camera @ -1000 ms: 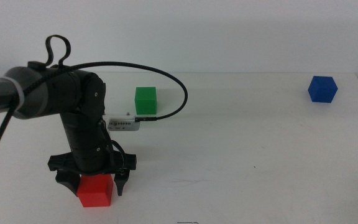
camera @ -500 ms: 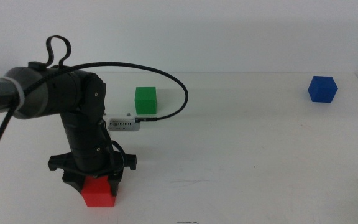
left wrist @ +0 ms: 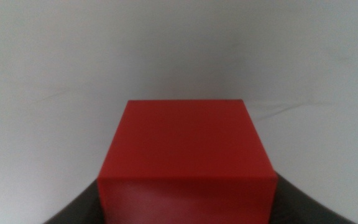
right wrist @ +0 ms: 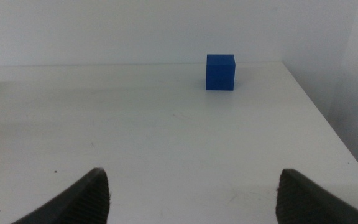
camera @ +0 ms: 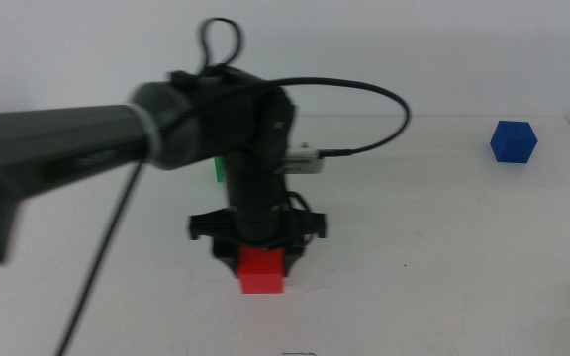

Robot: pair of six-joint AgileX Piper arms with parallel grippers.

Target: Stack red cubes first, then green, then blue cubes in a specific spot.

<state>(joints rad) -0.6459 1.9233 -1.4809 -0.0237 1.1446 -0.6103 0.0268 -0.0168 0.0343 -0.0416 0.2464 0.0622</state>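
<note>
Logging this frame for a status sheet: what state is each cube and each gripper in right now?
red cube: clamped in the left gripper, nothing stacked on it
green cube: on table, mostly hidden behind arm
blue cube: on table, far corner, untouched
right gripper: open, waiting, empty

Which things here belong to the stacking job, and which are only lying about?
Belonging to the job:
- small red matte cube, held by the left gripper
- small green matte cube, mostly hidden behind the arm
- small blue matte cube

Lying about:
- nothing visible except the white table
</note>
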